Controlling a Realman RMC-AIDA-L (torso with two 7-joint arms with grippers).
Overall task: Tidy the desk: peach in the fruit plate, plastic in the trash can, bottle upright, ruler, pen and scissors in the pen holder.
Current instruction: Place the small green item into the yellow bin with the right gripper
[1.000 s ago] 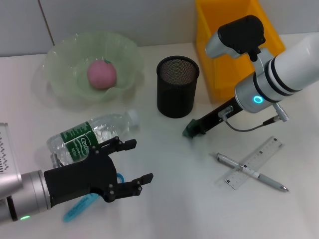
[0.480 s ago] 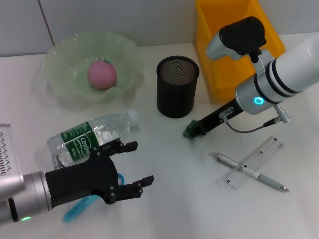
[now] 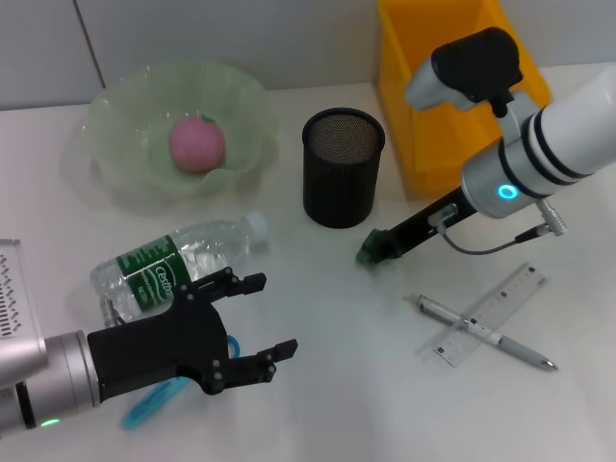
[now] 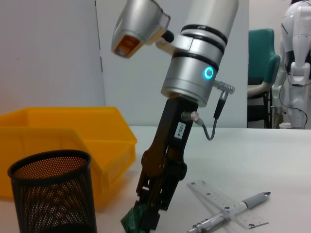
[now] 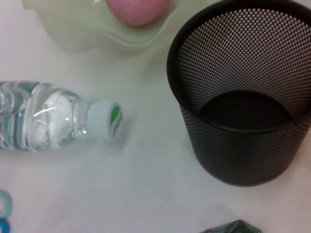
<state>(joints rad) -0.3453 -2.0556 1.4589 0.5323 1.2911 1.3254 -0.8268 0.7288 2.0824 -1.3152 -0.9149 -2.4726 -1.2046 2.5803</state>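
A pink peach (image 3: 197,144) lies in the pale green fruit plate (image 3: 125,115). The water bottle (image 3: 173,260) lies on its side, its cap (image 5: 108,119) toward the black mesh pen holder (image 3: 344,166). My left gripper (image 3: 269,316) hovers open just in front of the bottle, over the blue scissors (image 3: 154,402). My right gripper (image 3: 375,250) is low on the table right of the pen holder, shut on a crumpled green plastic piece (image 4: 132,219). The clear ruler (image 3: 491,315) and the pen (image 3: 486,334) lie crossed at the right.
The yellow trash bin (image 3: 452,87) stands at the back right, behind my right arm. The pen holder (image 5: 243,97) looks empty inside. A white device (image 3: 12,289) sits on my left arm.
My right arm has shifted slightly to the right, its gripper tip staying near the table. The left gripper has barely moved.
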